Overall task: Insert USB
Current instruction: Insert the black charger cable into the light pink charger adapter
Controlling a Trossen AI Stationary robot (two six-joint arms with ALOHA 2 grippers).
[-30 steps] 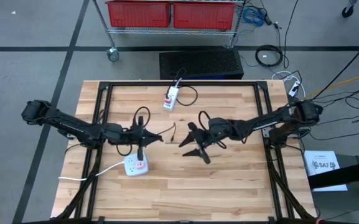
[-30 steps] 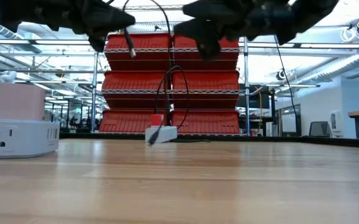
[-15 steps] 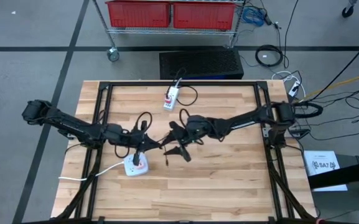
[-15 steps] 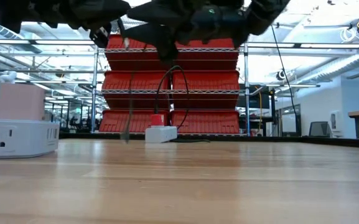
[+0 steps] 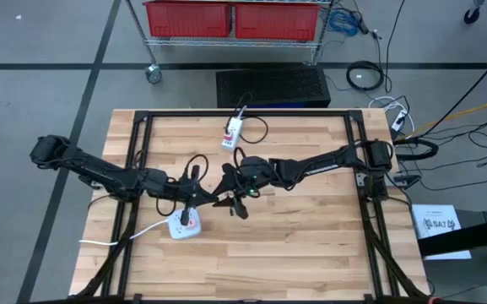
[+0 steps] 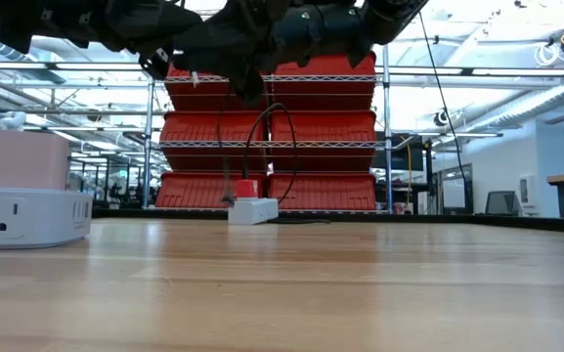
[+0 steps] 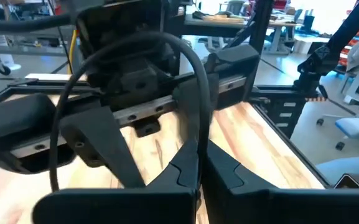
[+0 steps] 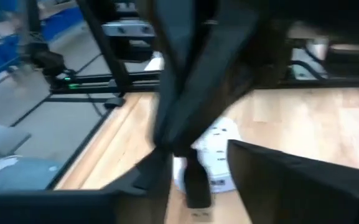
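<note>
Plug (image 8: 196,182) on a black cable (image 7: 195,81) hangs in the air to the right of a white socket box (image 5: 183,225) at the near left of the desk (image 5: 311,253), and is not yet inserted. The left claw (image 5: 193,195), reaching in from the left, is closed on the cable a little above the plug, with the cable looping up and over its fingers (image 7: 186,173). The right claw (image 5: 233,197) reaches across from the right side and sits just right of the left one, raised off the desk; its fingers (image 8: 277,180) stand apart, with the plug between them and closer to one finger. Whether that finger touches the plug cannot be told. From the right wrist view the box (image 8: 219,152) lies directly beyond the plug. At desk level the box (image 6: 27,216) shows a wall-type socket on its side and carries a pink block (image 6: 30,159). A second white strip (image 5: 232,133) with a red end lies at the far edge of the desk, well apart from both claws, with its own dark cord curling beside it. Red bins (image 6: 262,122) fill a wire rack behind the desk.
</note>
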